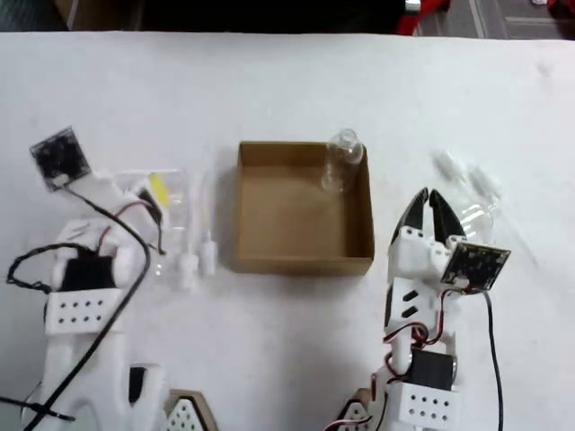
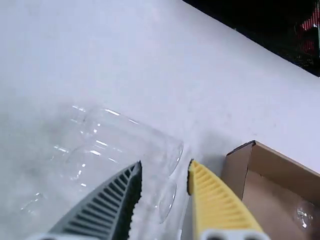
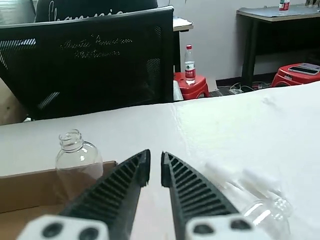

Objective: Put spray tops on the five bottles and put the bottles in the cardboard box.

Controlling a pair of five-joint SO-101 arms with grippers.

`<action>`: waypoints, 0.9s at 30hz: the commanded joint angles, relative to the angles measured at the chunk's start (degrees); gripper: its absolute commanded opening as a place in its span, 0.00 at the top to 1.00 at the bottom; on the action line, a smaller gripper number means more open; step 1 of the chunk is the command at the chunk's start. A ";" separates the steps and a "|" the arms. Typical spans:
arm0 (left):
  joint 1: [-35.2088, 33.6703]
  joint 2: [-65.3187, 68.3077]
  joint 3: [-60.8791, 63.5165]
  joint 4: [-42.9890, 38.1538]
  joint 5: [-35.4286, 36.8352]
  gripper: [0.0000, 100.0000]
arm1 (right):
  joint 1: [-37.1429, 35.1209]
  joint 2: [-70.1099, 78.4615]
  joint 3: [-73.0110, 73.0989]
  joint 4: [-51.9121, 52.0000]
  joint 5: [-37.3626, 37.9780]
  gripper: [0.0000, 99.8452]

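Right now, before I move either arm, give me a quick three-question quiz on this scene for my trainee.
1. True or false: the bottle standing in the cardboard box already has a spray top on.
2. What is just past the left gripper?
A) clear bottles lying on the table
B) a single spray top standing upright
C) the inside of the box
3. Fill in: between its fingers, the right gripper holds ____.

Key: 1 false, its neck is bare; 2 A; 3 nothing.
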 commanded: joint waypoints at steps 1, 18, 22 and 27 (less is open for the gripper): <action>-1.36 -0.04 -10.29 7.91 0.70 0.86 | -2.33 0.40 0.18 0.40 3.43 0.97; -15.08 45.76 -48.88 25.41 19.08 0.86 | -2.86 0.40 0.18 0.66 4.31 0.97; -15.25 52.97 -56.44 27.43 22.86 0.86 | -2.95 0.40 0.18 0.75 4.31 0.97; -15.16 62.29 -62.42 27.87 28.13 0.86 | -3.21 0.40 0.18 0.84 4.31 0.97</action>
